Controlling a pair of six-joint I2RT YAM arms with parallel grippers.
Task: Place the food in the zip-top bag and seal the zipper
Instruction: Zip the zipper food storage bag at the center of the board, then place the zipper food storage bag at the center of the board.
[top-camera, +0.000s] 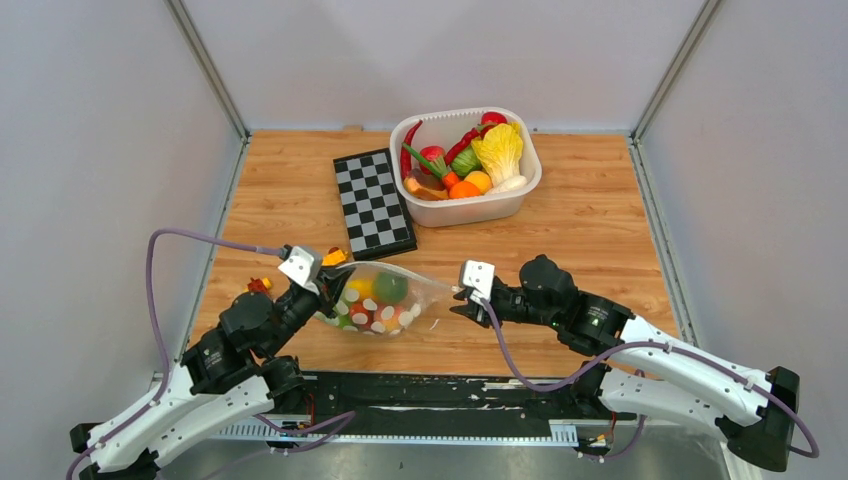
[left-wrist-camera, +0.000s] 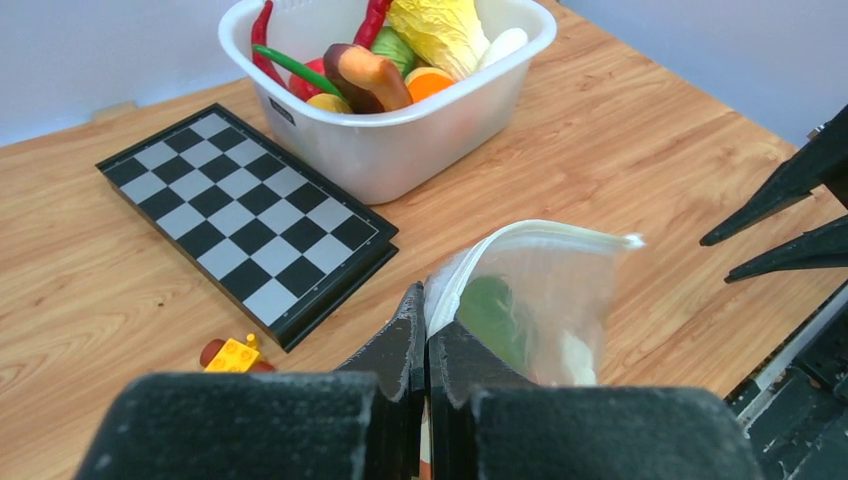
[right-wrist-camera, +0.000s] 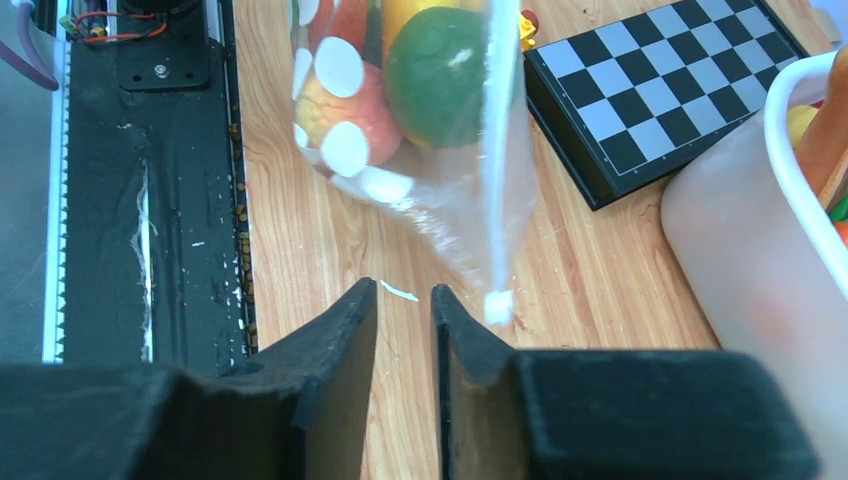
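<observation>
The zip-top bag (top-camera: 385, 300) hangs between my two grippers just above the table, holding green (right-wrist-camera: 437, 75), orange and yellow food. My left gripper (top-camera: 330, 285) is shut on the bag's left zipper end, seen in the left wrist view (left-wrist-camera: 427, 310). The zipper (left-wrist-camera: 530, 235) runs from there as one whitish strip towards my right gripper (top-camera: 462, 300). In the right wrist view the right gripper (right-wrist-camera: 405, 295) is open a little and empty. The zipper's free end (right-wrist-camera: 497, 305) hangs just beside the right finger. More food (top-camera: 470, 160) lies in the white tub.
The white tub (top-camera: 520, 195) stands at the back, with a folded chessboard (top-camera: 372, 203) left of it. Small yellow and red brick cars (top-camera: 260, 285) sit near the left gripper. The black base rail (top-camera: 440, 395) runs along the near edge.
</observation>
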